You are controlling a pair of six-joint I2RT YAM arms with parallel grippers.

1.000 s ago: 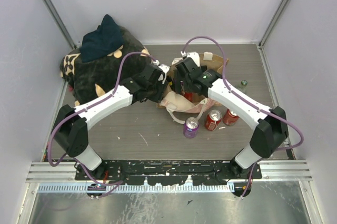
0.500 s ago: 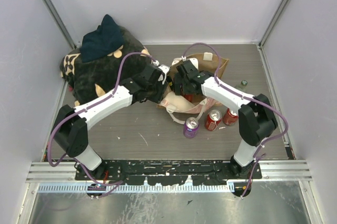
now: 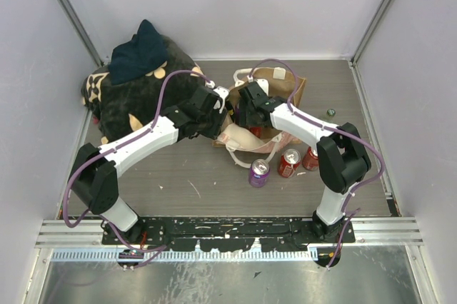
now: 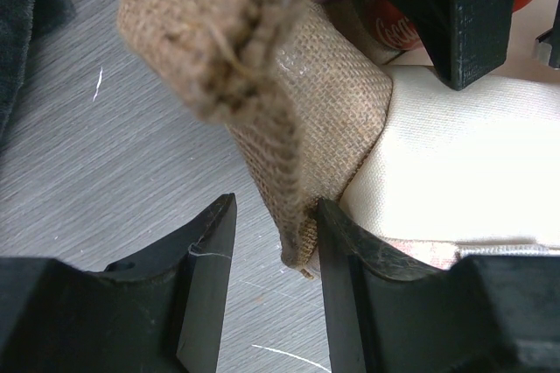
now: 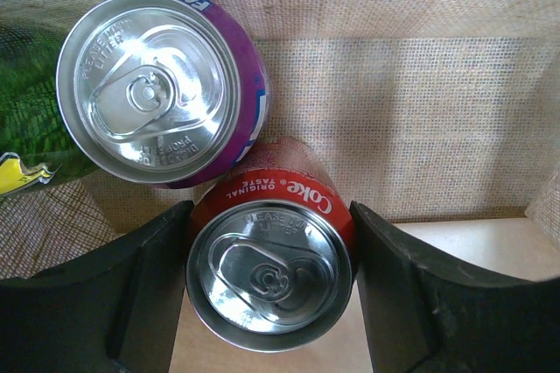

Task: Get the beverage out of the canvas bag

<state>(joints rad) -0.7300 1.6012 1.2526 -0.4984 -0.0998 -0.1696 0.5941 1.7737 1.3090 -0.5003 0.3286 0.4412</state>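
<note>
Right claw [image 5: 271, 233] sits inside the canvas bag [image 5: 420, 119], fingers tight on both sides of the red cola can [image 5: 269, 281]. Left claw [image 4: 267, 242], narrow, straddles the bag's rim. Next, I'd say: a straight lift, clear of the purple can [image 5: 149, 84].

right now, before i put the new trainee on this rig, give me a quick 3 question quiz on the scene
1. Which can sits between the fingers of the right gripper?
A) a purple can
B) the red Coke can
C) a green can

2. True or false: the left gripper has one finger on either side of the edge of the canvas bag.

3. In the top view, how many cans stand on the table outside the bag?

Key:
1. B
2. True
3. Three: one purple can and two red cans
</note>
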